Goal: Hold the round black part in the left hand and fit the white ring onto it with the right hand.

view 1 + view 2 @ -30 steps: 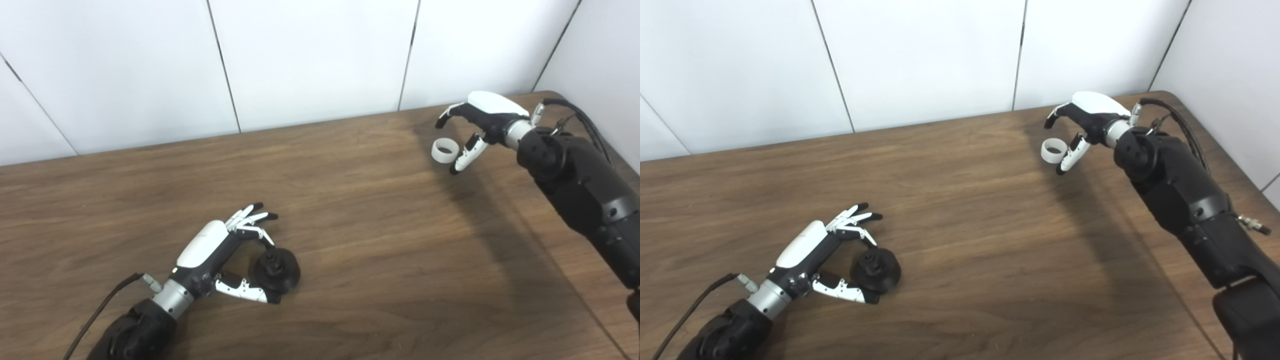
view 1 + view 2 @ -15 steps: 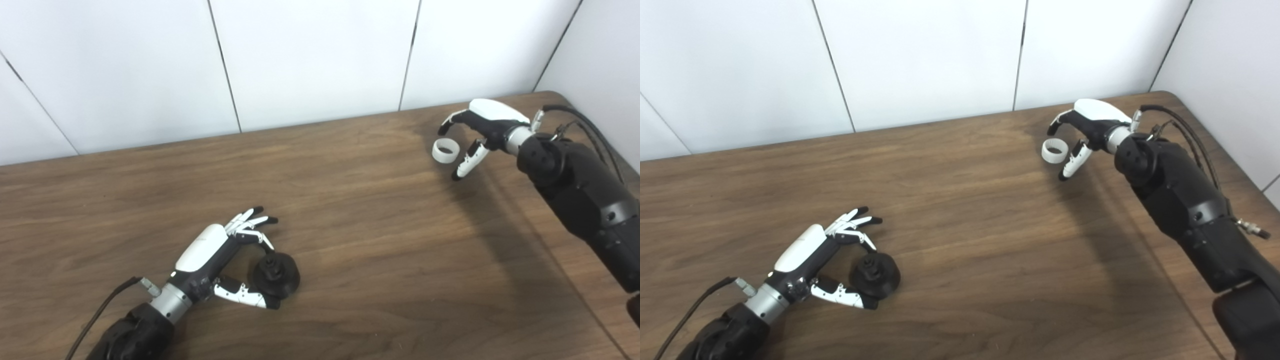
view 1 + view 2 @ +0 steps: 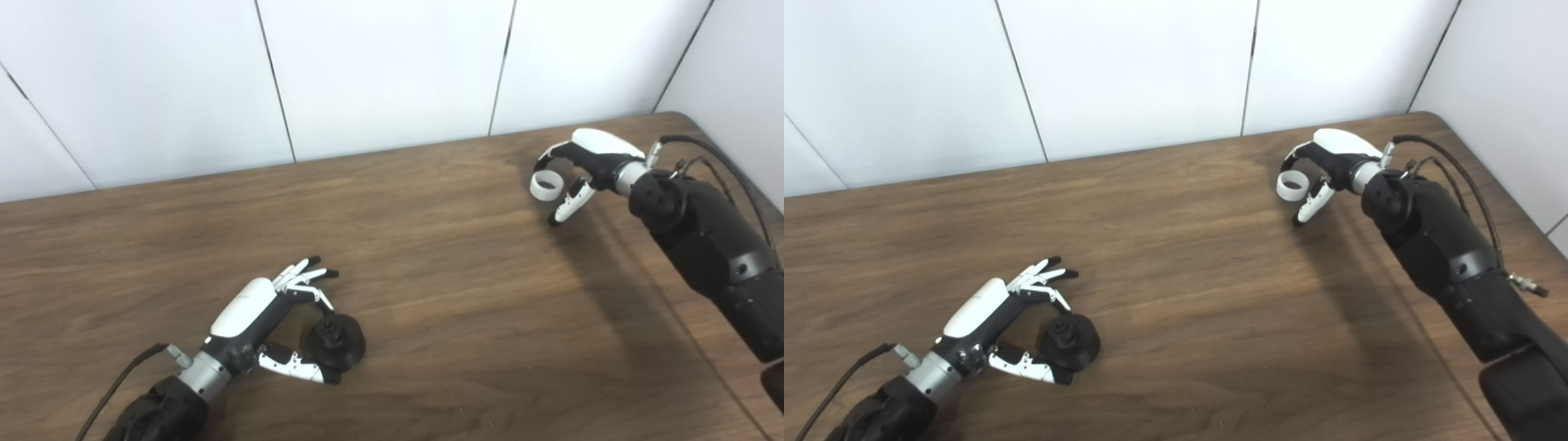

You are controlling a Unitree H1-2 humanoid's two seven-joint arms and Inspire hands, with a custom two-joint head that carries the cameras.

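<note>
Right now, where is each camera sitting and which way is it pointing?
Left eye view: on the head, looking down at the table; shows both arms, left hand by the black part.
Right eye view: beside it, same aim; right hand at the white ring.
Shared: the whole scene, slightly offset.

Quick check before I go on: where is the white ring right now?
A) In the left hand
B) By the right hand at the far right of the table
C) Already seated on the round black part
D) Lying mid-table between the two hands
B: the white ring sits between the right hand's fingers and thumb, far from the round black part beside the left hand.
</note>
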